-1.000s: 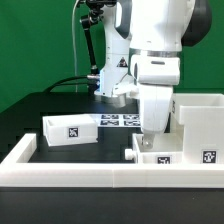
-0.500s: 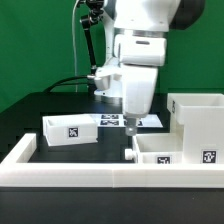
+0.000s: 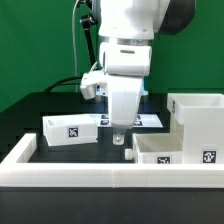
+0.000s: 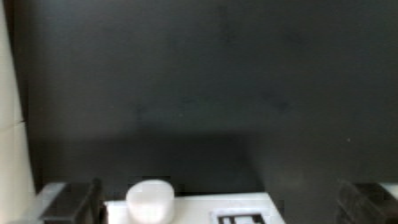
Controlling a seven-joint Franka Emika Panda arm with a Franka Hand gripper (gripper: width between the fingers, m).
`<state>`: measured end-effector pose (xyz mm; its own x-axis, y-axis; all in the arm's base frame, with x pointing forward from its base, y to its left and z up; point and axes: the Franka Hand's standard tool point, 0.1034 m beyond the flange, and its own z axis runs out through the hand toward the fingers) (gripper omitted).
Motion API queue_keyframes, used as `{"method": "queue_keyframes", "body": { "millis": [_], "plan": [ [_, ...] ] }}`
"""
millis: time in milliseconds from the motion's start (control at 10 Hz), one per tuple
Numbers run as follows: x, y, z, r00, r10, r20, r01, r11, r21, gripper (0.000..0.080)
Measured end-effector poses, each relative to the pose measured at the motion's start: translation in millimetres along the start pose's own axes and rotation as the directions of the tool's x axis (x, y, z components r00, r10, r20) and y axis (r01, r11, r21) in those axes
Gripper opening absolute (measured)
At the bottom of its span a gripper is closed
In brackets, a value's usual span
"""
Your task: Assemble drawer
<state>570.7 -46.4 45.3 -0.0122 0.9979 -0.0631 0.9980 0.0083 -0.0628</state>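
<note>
My gripper (image 3: 120,137) hangs mid-frame, jaws wide and empty, between the left tray (image 3: 62,129) and lower-right tray (image 3: 150,154). Fetching a tray, I reckon; next, straddle the lower-right tray's left wall.

No legible text; only patterned square tags (image 3: 72,129) on tray (image 3: 54,133); case (image 3: 198,120).

The arm hides the middle of the marker board (image 3: 150,119) from us in the exterior view, and that picture's right edge cuts off the tall case (image 3: 200,118). The tags on the right tray (image 3: 172,155) show black-and-white patterns, not text. The wrist view is blurred throughout. There the gripper (image 4: 222,205) shows only as two dark fingers (image 4: 71,203) cut by the edge, and we cannot name the white rounded thing (image 4: 151,200) between them.
</note>
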Motion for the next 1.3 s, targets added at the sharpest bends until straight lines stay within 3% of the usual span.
{"method": "queue_keyframes", "body": {
  "millis": [400,600,1300],
  "plan": [
    [0.7,19.3,13.9,0.989,-0.02,-0.15,0.018,1.0,-0.011,0.0648],
    [-0.9,19.8,17.4,0.974,-0.005,-0.225,0.001,1.0,-0.018,0.0648],
    [19.9,21.0,15.8,0.964,0.034,-0.263,-0.041,0.999,-0.018,0.0648]
  ]
}}
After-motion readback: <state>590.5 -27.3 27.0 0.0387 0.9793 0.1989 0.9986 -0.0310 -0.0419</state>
